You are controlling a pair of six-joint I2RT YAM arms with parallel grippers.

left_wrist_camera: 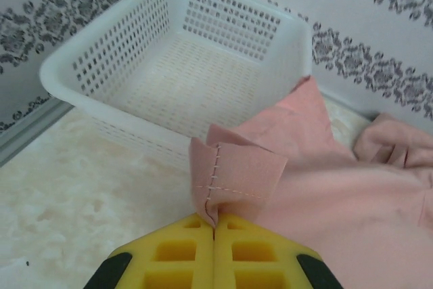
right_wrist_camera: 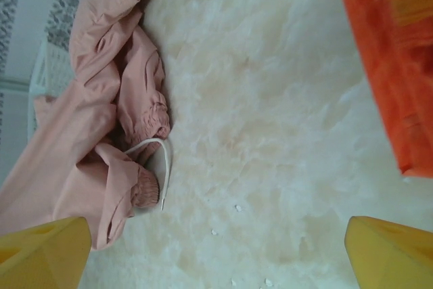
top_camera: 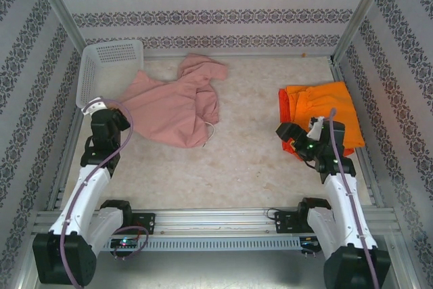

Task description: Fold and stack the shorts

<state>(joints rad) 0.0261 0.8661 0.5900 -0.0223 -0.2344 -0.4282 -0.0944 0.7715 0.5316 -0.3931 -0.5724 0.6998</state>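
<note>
Soft cloth, mesh plastic, pale marbled tabletop.

You're looking at the dusty pink shorts (left_wrist_camera: 325, 187) as thin matt cloth, hem stitching plain at the fold. The bright orange shorts (top_camera: 325, 103) are matt too. Your basket (left_wrist_camera: 115, 52) is white perforated plastic, faintly glossy. The table (top_camera: 250, 167) reads smooth, pale and mottled. The left gripper (left_wrist_camera: 214, 225) has yellow matt fingers (left_wrist_camera: 183, 255) moulded with square pockets, and the rail (top_camera: 223, 216) is bare metal.
</note>
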